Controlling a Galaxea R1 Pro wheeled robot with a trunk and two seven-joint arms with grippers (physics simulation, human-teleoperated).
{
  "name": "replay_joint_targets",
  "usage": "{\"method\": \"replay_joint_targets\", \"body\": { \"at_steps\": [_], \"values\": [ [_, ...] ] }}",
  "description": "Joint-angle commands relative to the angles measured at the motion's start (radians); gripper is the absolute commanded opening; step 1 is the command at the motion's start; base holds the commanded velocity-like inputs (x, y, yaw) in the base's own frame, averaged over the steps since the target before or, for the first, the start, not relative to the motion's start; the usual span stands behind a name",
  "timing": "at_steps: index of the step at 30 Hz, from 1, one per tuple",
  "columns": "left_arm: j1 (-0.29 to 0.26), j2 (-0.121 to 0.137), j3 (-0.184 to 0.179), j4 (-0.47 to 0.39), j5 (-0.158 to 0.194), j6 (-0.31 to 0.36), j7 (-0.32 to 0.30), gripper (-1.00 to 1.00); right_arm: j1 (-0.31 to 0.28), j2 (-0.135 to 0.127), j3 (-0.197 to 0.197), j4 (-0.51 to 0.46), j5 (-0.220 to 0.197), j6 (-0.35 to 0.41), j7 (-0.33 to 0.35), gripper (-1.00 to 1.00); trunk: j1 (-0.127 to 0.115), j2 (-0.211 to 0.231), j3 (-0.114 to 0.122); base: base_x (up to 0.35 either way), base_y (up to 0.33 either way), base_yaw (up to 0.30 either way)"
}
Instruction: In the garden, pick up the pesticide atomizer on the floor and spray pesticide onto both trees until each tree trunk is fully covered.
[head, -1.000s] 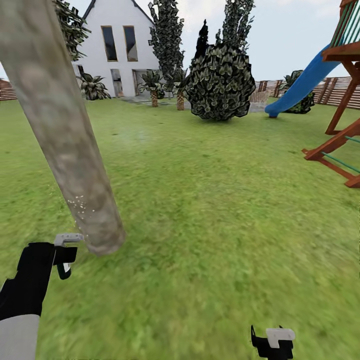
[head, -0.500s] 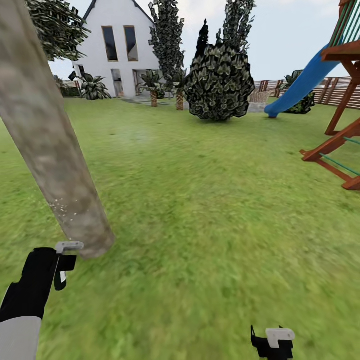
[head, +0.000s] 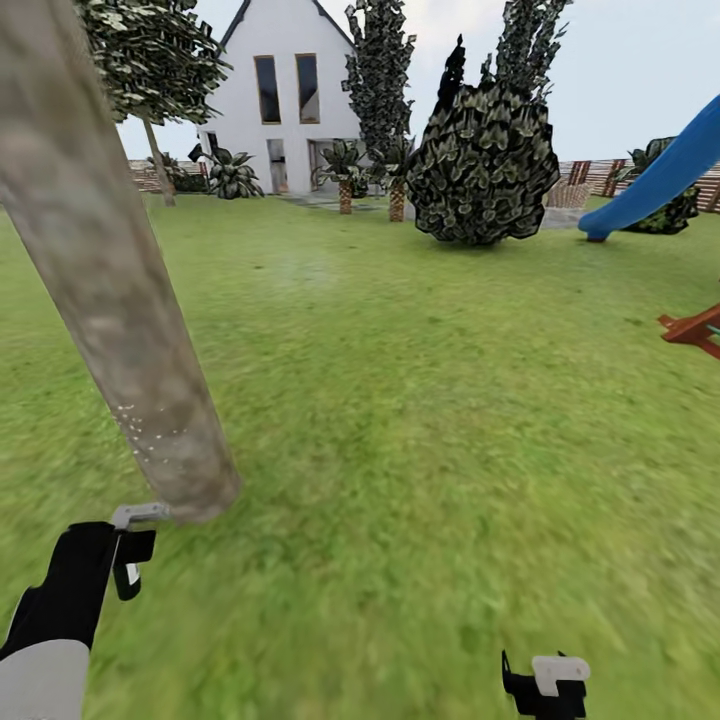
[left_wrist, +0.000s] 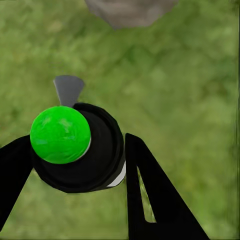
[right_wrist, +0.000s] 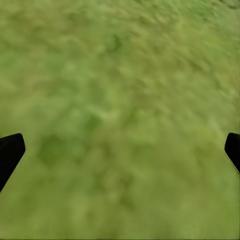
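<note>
A thick mottled grey-beige tree trunk (head: 110, 290) leans across the left of the head view, with fine white pesticide specks (head: 150, 435) low on it. Just in front of its base, my left gripper (head: 125, 555) is shut on the pesticide atomizer (head: 138, 515), whose grey nozzle points at the trunk. In the left wrist view the atomizer (left_wrist: 80, 147) shows a green cap and black body between my black fingers (left_wrist: 145, 195), with the trunk's base (left_wrist: 130, 10) beyond. My right gripper (head: 545, 685) hangs open over the grass floor (right_wrist: 120, 100). A second leafy tree (head: 155, 60) stands far back left.
Green lawn (head: 430, 400) spreads ahead and to the right. A white house (head: 285, 95), dark conifers (head: 380, 70) and a round dark shrub (head: 485, 165) stand at the back. A blue slide (head: 660, 170) and a wooden play-frame beam (head: 695, 330) are at the right.
The camera has turned left: house, shrub and slide slid right in the picture and the far tree came into view. My left gripper keeps the atomizer at the trunk's base.
</note>
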Motion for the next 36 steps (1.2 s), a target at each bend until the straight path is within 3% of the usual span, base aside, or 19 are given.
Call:
{"method": "replay_joint_targets", "body": {
  "at_steps": [1,7,9,13,16,18,20,36],
  "values": [
    [0.000,0.000,0.005,0.001,0.000,-0.001,0.000,-1.00,0.000,0.000,0.000,0.000,0.000,0.000,0.000,1.00,0.000,0.000,0.000,0.294,-0.123,0.015],
    [0.000,0.000,0.013,0.002,-0.001,-0.003,0.007,-1.00,0.000,0.001,0.000,0.000,0.000,0.000,0.000,1.00,0.000,0.000,0.000,0.277,-0.112,0.002],
    [0.002,0.001,0.045,0.036,-0.002,-0.009,0.019,-1.00,0.000,0.000,0.000,0.000,0.000,0.000,0.000,1.00,0.000,0.000,0.000,0.048,-0.014,0.023],
    [0.003,0.000,0.157,0.171,-0.001,-0.191,0.067,-1.00,0.000,0.001,0.000,0.000,0.000,0.000,0.000,1.00,0.000,0.000,0.000,0.006,-0.002,0.232],
    [0.003,-0.019,0.160,0.184,-0.001,-0.202,0.090,-1.00,0.000,0.000,0.000,0.000,0.000,0.000,0.000,1.00,0.000,0.000,0.000,0.002,0.000,0.276],
    [0.003,-0.032,0.161,0.186,-0.004,-0.204,0.138,-1.00,0.000,0.000,0.000,0.000,0.000,0.000,0.000,1.00,0.000,0.000,0.000,0.100,-0.067,0.182],
    [0.003,-0.033,0.163,0.186,-0.005,-0.204,0.154,-1.00,0.000,0.000,-0.001,0.000,0.000,0.000,0.000,1.00,0.000,0.000,0.000,0.185,-0.169,0.039],
    [0.003,-0.036,0.165,0.186,0.000,-0.202,0.159,-1.00,0.000,0.001,0.000,0.000,0.000,0.000,0.001,1.00,0.000,0.000,0.000,0.070,-0.254,0.057]
  ]
}}
